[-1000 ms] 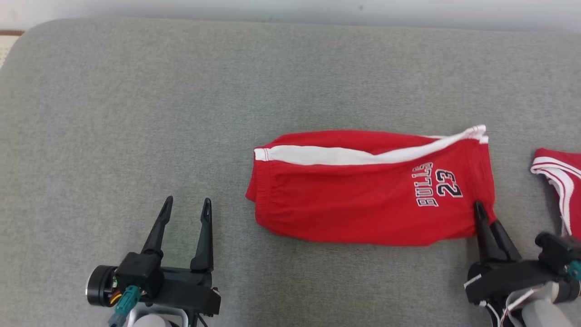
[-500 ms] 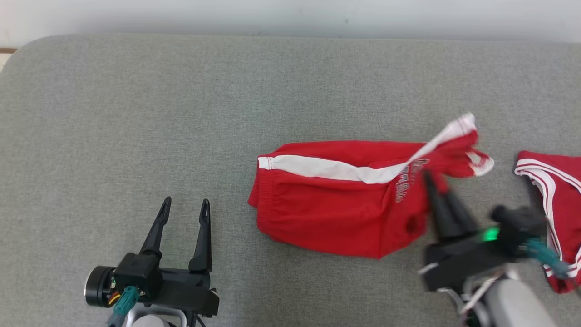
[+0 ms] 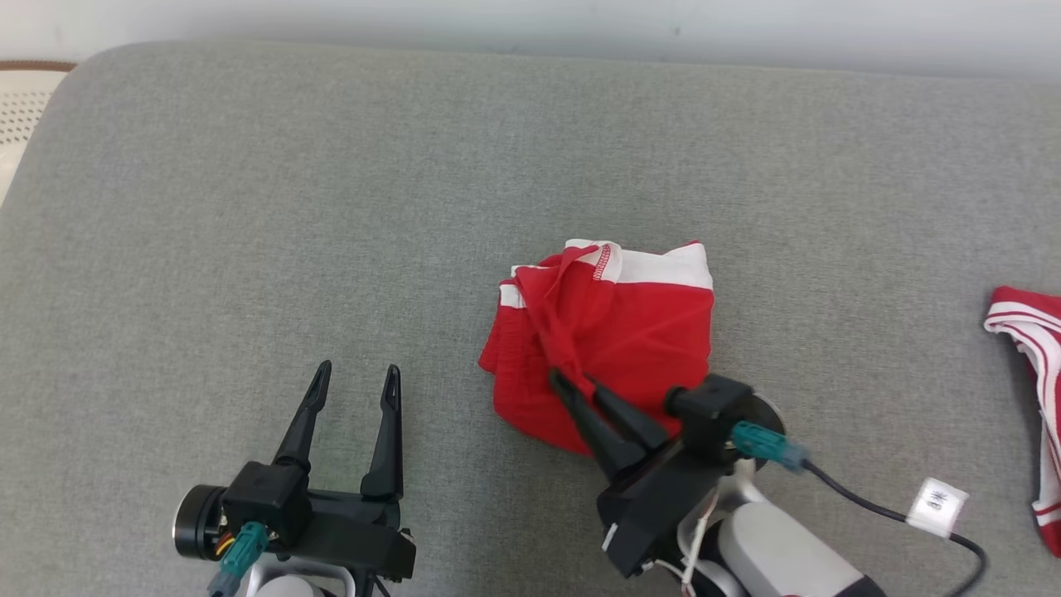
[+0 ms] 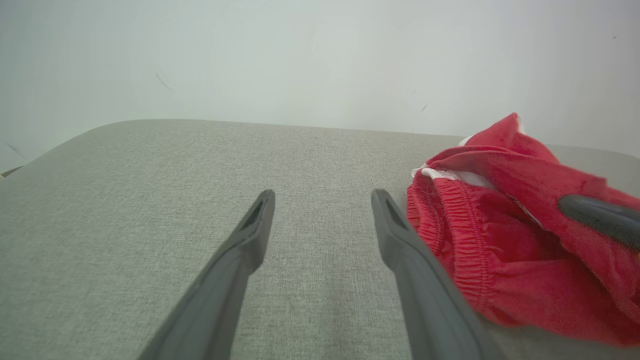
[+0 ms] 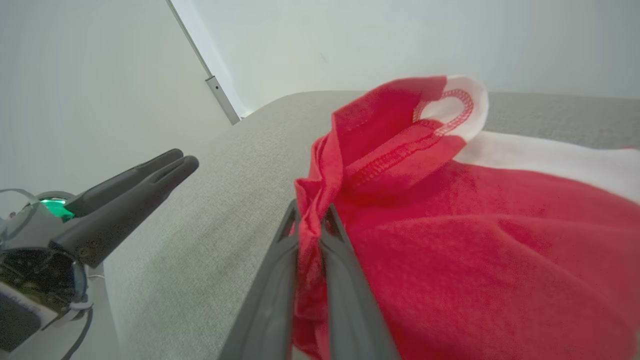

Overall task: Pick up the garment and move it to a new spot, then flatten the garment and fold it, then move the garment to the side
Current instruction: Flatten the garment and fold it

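Note:
The garment (image 3: 638, 332) is a pair of red shorts with a white side stripe, lying doubled over near the middle of the grey cushion (image 3: 249, 207). My right gripper (image 3: 570, 381) is shut on a bunched red hem at the shorts' left part; the right wrist view shows the cloth (image 5: 450, 240) pinched between the fingertips (image 5: 310, 220). My left gripper (image 3: 355, 383) hovers open and empty above the cushion, left of the shorts. In the left wrist view it (image 4: 322, 200) frames bare cushion, with the elastic waistband (image 4: 465, 235) just to its right.
A second red garment with white trim (image 3: 1032, 365) lies at the cushion's right edge. A black cable with a white tag (image 3: 935, 502) trails from my right wrist. A pale wall runs behind the cushion's far edge, and a white perforated surface (image 3: 23, 108) shows at far left.
My right gripper has carried the shorts' right end up and leftward over the rest, doubling them over. The left gripper stayed put. The head camera shifted slightly.

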{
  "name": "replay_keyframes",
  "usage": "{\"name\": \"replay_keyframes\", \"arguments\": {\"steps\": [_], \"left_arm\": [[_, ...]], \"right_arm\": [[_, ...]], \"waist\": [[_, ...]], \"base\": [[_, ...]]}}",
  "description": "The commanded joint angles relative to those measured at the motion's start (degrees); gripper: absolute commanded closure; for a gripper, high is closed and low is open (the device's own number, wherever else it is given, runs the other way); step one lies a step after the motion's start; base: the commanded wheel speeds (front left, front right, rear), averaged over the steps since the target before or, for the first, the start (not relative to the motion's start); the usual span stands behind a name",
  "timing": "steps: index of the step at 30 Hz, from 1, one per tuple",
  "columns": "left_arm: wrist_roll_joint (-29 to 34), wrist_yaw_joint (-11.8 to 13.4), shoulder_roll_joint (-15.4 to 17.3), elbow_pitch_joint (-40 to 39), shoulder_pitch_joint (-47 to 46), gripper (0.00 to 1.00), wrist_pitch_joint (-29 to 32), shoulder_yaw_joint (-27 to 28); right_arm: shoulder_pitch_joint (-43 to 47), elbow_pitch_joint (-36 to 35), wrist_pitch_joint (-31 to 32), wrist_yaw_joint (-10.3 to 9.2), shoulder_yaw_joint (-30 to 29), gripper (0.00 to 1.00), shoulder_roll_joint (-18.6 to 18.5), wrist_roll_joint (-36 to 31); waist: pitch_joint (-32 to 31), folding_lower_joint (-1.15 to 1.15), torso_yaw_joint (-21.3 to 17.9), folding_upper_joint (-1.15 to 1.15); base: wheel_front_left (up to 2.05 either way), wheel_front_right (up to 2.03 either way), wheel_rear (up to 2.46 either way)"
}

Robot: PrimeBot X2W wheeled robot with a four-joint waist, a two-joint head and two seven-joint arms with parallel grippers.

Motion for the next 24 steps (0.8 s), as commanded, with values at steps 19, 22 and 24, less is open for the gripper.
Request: {"name": "replay_keyframes", "arguments": {"steps": [19, 22, 24], "left_arm": [[0.08, 0.14, -0.52, 0.23, -0.11, 0.00, -0.16, 0.33], [0.11, 0.21, -0.17, 0.21, 0.46, 0.00, -0.16, 0.82], [0.22, 0.34, 0.15, 0.14, 0.88, 0.00, -0.16, 1.16]], "right_arm": [[-8.51, 6.76, -6.54, -0.05, 12.96, 0.00, 1.84, 4.86], [-6.64, 2.12, -8.23, -0.05, 9.67, 0.00, 0.36, 4.52], [-4.78, -1.23, -8.98, -0.05, 5.57, 0.00, -0.90, 3.55]], "waist": [[0.91, 0.00, 0.17, 0.00], [0.36, 0.00, -0.34, 0.00], [-0.06, 0.00, -0.83, 0.00]], "base": [[0.00, 0.00, 0.00], [0.00, 0.00, 0.00], [0.00, 0.00, 0.00]]}}
